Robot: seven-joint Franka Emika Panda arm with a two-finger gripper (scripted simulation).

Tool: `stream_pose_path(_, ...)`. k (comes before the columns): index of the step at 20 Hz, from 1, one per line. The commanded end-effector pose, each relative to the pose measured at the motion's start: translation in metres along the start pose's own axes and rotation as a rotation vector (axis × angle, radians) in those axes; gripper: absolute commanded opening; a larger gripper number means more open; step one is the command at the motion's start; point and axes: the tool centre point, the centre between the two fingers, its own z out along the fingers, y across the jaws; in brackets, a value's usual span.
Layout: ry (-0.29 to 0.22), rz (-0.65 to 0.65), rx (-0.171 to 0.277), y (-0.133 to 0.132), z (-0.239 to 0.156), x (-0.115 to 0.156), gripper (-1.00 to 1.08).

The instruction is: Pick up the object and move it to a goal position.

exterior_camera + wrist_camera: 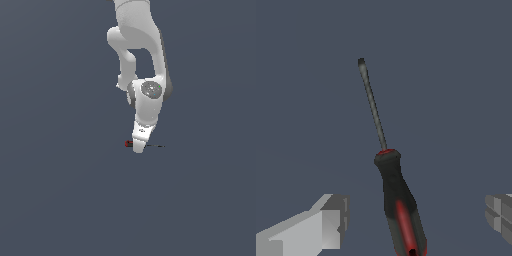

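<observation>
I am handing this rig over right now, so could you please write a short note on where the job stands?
Gripper: open, fingers wide apart on either side of the screwdriver's handle, not touching it in the wrist view.
Screwdriver: lying flat on the grey floor. In the exterior view the gripper stands low over it, with the red handle end showing on the exterior view's left and the thin shaft on the right.
Done: the arm is lined up over the handle.
Left: close on the handle, lift, carry it to the goal. No goal marker shows in either view.
</observation>
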Motion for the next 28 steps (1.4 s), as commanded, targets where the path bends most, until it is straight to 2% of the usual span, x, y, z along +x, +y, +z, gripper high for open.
stream_pose_path(1, 0.003, -0.076, 0.001, -0.005, 0.004, 0.004, 1.00)
stream_pose_path(12, 0.013, -0.269, 0.003, -0.017, 0.015, 0.014, 1.00)
stream_pose_path(21, 0.014, -0.285, 0.003, -0.019, 0.019, 0.015, 1.00)
stream_pose_path(28, 0.014, -0.288, 0.004, -0.020, 0.048, 0.015, 1.00)
